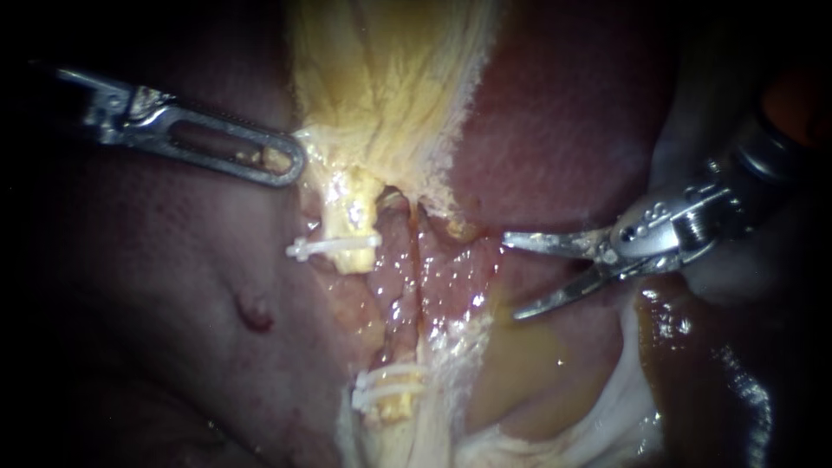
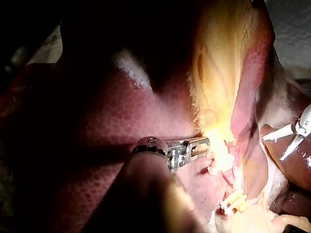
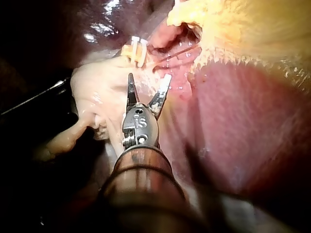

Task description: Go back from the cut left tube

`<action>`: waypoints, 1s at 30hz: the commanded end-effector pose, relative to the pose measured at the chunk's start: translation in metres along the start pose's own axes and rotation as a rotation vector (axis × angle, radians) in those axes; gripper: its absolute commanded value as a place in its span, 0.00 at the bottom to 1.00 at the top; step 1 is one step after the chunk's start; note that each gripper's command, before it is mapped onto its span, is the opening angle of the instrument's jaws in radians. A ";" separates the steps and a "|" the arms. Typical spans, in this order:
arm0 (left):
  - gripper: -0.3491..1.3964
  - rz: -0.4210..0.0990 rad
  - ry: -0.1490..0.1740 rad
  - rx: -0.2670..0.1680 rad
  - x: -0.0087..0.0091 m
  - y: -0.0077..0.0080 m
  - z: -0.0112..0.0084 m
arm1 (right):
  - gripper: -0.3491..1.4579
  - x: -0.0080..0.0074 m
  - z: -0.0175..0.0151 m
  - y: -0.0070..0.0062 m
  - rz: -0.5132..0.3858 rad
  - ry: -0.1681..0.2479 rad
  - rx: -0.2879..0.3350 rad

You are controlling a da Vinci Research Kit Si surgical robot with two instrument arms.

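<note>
Retreat step in hand: right instrument, spread wide and empty, sits centre-right near the cut left tube mid-frame, left instrument seems clamped on gallbladder upper centre; next, pull right straight back, clear of clips.

The left instrument grips the edge of the yellow tissue beside the liver, while the right instrument stands apart with jaws spread.

- Lighting: one bright pool at centre, falling off sharply to near-black on all margins.
- Surroundings: pale grey textured surface at the lit area's far margin; material undetermined.
</note>
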 end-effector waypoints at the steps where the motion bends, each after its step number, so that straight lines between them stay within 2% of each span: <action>1: 0.00 -0.001 -0.001 -0.002 0.0001 0.0000 0.0002 | 0.99 0.0000 0.0000 -0.0001 0.000 0.000 0.000; 15: 0.00 0.004 0.002 0.003 0.0006 0.0005 0.0056 | 0.99 -0.0003 0.0000 0.0001 0.000 0.000 0.000; 20: 0.00 0.008 0.006 0.008 0.0008 0.0013 0.0071 | 0.99 -0.0004 0.0001 0.0002 0.000 0.000 -0.001; 26: 0.00 0.014 0.015 0.000 0.0010 0.0024 0.0080 | 0.99 -0.0005 0.0001 0.0003 0.001 -0.001 -0.002; 30: 0.00 0.015 0.015 0.001 0.0010 0.0027 0.0081 | 0.99 -0.0005 0.0002 0.0003 0.001 -0.001 -0.002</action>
